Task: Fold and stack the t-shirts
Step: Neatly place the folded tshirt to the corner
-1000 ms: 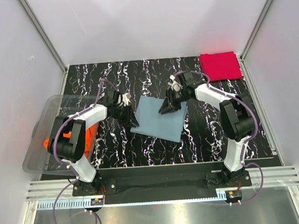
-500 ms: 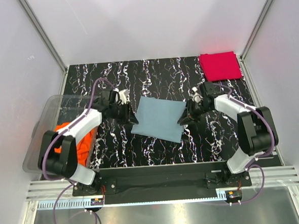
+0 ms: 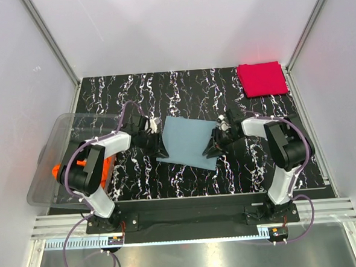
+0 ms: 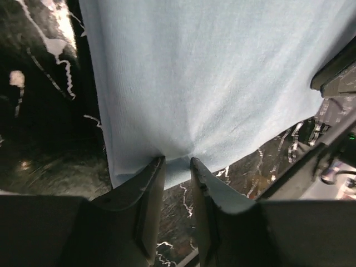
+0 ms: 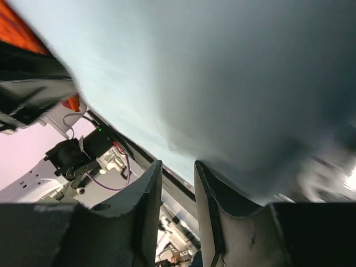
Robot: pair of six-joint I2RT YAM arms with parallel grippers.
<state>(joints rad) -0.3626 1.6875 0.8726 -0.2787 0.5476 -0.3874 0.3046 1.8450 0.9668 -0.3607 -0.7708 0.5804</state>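
"Where's the grey-blue t-shirt [image 3: 187,142]?"
"Folded, middle of the table [image 3: 252,165]. The left gripper [image 4: 177,162] is part open at its near edge."
"The right gripper [image 5: 177,165]?"
"Too blurred to tell. The orange t-shirt [image 3: 57,172] is mostly hidden in the bin [image 3: 52,147]."

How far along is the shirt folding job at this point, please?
Done: the red t-shirt lies folded at the far right corner. In hand: the grey-blue t-shirt lies folded mid-table, left fingers part open at its near edge, right fingers at its other near corner. Remaining: the orange t-shirt sits in the clear bin; nothing is stacked.
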